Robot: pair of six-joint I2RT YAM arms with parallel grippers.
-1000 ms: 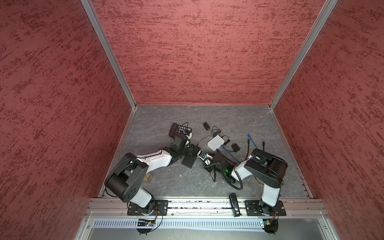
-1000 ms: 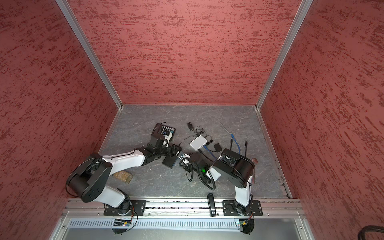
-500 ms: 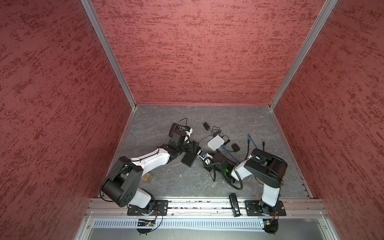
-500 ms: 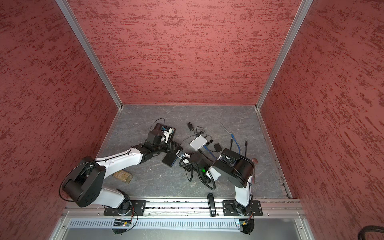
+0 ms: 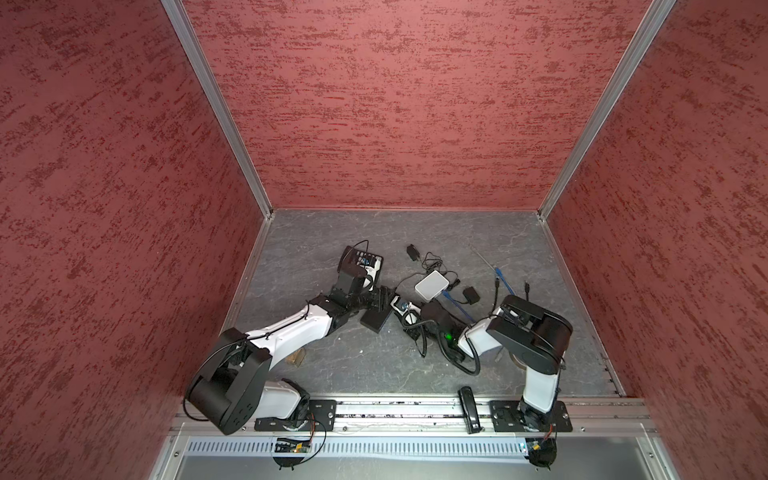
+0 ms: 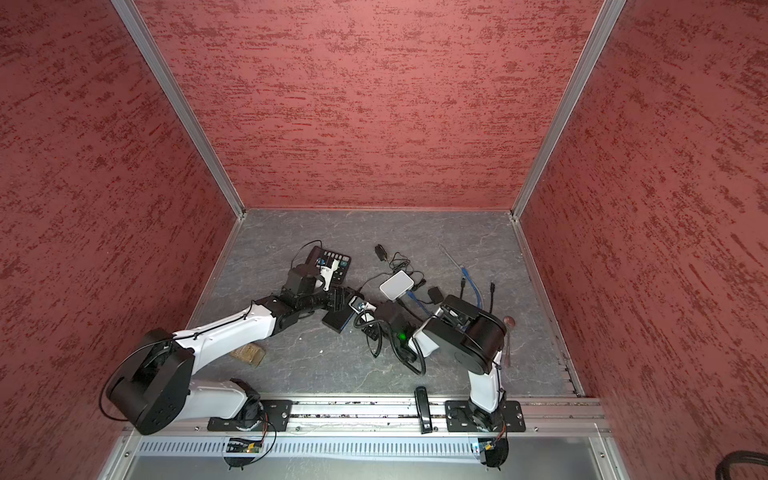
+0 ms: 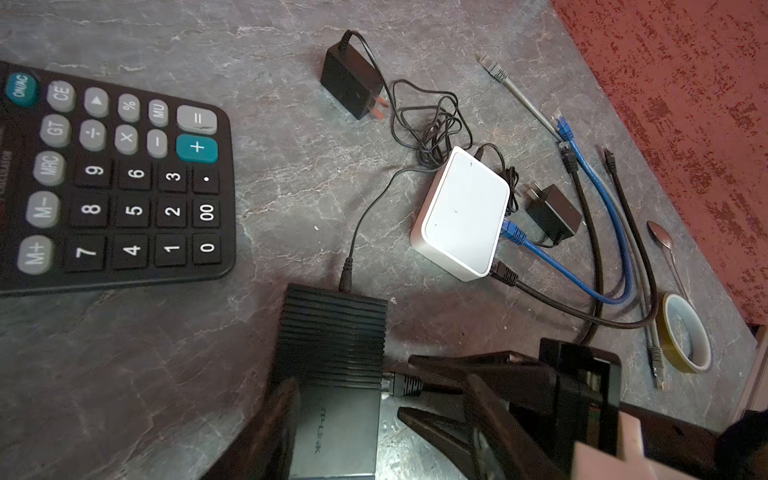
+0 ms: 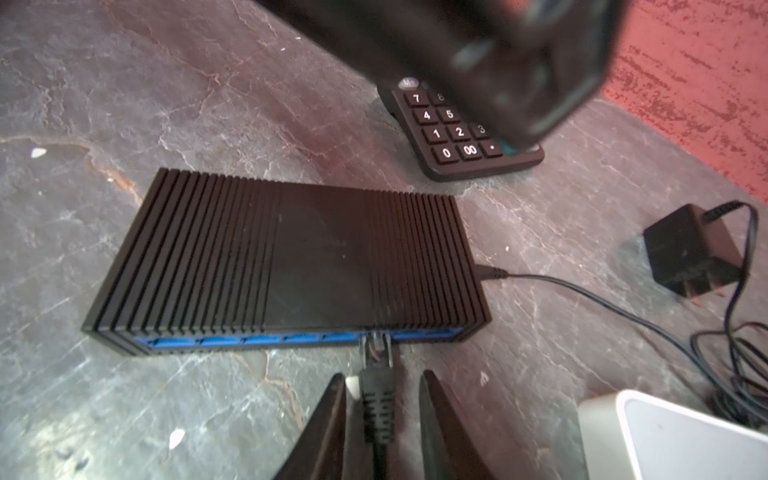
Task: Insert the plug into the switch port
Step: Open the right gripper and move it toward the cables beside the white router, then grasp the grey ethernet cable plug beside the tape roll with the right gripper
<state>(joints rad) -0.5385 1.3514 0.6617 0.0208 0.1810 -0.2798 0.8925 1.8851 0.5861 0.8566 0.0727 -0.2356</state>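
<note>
Probably the job is almost done: the plug point(image 8: 376, 388) sits in the blue port row point(image 8: 257, 340) of the switch point(image 8: 286, 257), though blur hides whether it clicked. The right end effector point(image 8: 382, 374) has its jaws apart around the plug. Whether the left end effector point(image 7: 340, 424) squeezes the switch, I cannot tell.

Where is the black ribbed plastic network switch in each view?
Top view: switch lower left of white rectangular plastic box.
Top view: switch, same.
Left wrist: switch close, box beyond.
Right wrist: switch central, box nearer.
Shared landmark: that box.
</note>
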